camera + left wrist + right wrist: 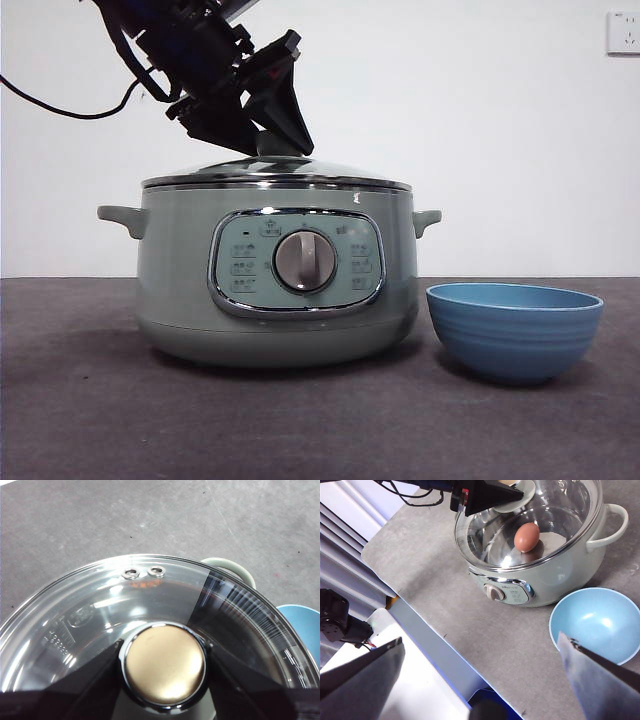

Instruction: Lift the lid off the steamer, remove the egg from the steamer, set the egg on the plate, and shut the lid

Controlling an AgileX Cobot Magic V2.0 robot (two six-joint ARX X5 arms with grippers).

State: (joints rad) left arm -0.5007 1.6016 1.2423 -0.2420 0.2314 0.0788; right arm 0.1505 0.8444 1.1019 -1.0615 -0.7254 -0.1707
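The pale green steamer stands mid-table with the glass lid seated on its rim. My left gripper comes down from the upper left, and in the left wrist view its jaws press both sides of the lid's round knob. Through the glass, the right wrist view shows the brown egg lying inside the steamer. The plate, a blue bowl, sits empty on the table just right of the pot. My right gripper hangs high above the table's front, open and holding nothing.
The table is covered in dark grey cloth. A white board with a blue edge lies beyond the table edge in the right wrist view. A wall socket sits at the upper right, and a black cable trails from the left arm.
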